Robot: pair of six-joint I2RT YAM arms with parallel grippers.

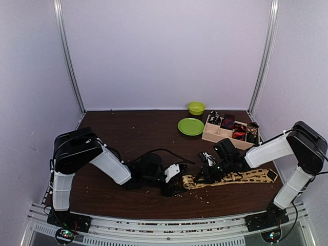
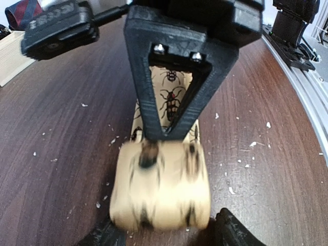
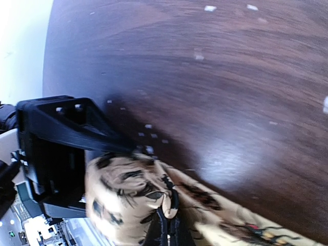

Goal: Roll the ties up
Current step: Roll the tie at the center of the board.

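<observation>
The tan tie [image 1: 233,178], marked with dark insect-like spots, lies flat on the near right part of the table [image 1: 128,133], running left to right. Its left end is wound into a fat roll [image 2: 160,192]. That roll sits on the wood right at the left gripper [image 1: 173,187]. From the left wrist camera I see a black finger [image 2: 105,237] at each end of the roll, set about as wide as the roll itself, but this pincer is opening and only straddles the roll.

The right gripper [image 1: 204,176] meets the tie from the other side. Its triangular finger [image 2: 143,92] points down at a slant, tip touching the fabric just behind the roll, where the flat strip begins. Its tips look close together, but I cannot tell whether they pinch the cloth or only press on it. The rest of the tie stretches under the right arm toward the table's right edge.

Farther back on the right stands a wooden tray [image 1: 214,136] with small bundles [image 1: 227,122] in its compartments, dark, red and black-and-white. Just left of it lies a green plate [image 1: 190,126], and behind that, near the back wall, a green bowl [image 1: 196,108]. Pale crumbs [image 2: 253,144] speckle the wood around the roll.
</observation>
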